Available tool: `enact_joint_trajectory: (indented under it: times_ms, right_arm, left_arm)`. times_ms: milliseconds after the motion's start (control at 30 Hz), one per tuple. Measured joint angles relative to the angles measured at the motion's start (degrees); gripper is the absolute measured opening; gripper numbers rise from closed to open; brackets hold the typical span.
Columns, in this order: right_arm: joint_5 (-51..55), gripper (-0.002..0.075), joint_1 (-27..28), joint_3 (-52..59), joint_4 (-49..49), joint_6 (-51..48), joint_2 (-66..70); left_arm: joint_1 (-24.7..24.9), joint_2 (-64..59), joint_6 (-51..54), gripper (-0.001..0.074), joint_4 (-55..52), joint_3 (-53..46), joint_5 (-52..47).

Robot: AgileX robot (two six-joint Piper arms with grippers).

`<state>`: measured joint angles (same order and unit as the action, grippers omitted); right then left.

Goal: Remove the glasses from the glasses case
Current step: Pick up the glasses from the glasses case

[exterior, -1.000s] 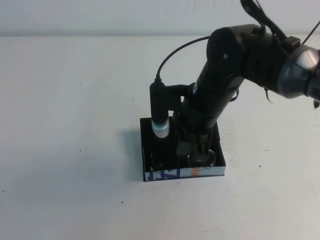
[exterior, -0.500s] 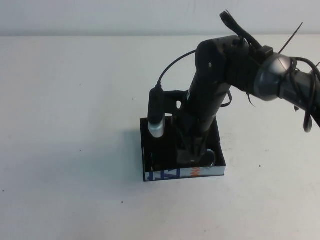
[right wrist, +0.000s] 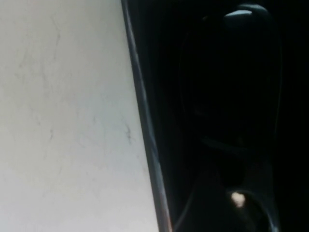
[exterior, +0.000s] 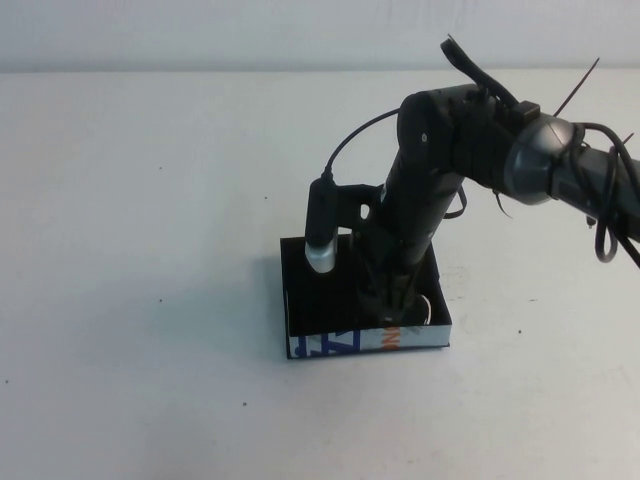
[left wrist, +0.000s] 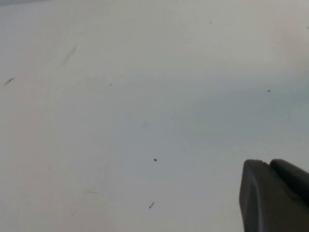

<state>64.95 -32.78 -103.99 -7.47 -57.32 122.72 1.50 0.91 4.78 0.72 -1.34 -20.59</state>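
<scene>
My right gripper (exterior: 398, 308) reaches down inside the glasses case (exterior: 330, 345), which sits on the white tabletop (exterior: 150, 200) with its long axis running left to right and its white lettered wall facing me. The glasses (right wrist: 227, 82) lie dark within it; I cannot tell how my jaws stand. My left gripper (left wrist: 273, 195) hangs above bare tabletop, its jaws unreadable too.
</scene>
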Motion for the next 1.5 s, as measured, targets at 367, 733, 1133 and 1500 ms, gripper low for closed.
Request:
enact_joint_trajectory:
  times_ms: [367, 733, 1133, 1500]
  right_arm:
    - [0.8, 0.0323, 0.3, -0.3, -1.6, -1.4, 0.4]
    - [2.9, 0.0309, 0.3, -0.3, -2.2, -2.4, 0.9]
    - [0.1, 0.0309, 0.1, -0.3, -2.0, -2.9, 1.6]
    - [-0.3, 0.0125, 0.1, -0.2, -2.7, -2.9, 2.7]
  left_arm:
    - [0.0, 0.0, 0.0, -0.0005, 0.0, 0.0, 0.0]
    - [0.0, 0.0, 0.0, -0.0005, 0.0, 0.0, 0.0]
    - [0.0, 0.0, 0.0, -0.0005, 0.0, 0.0, 0.0]
    - [0.0, 0.0, 0.0, -0.0005, 0.0, 0.0, 0.0]
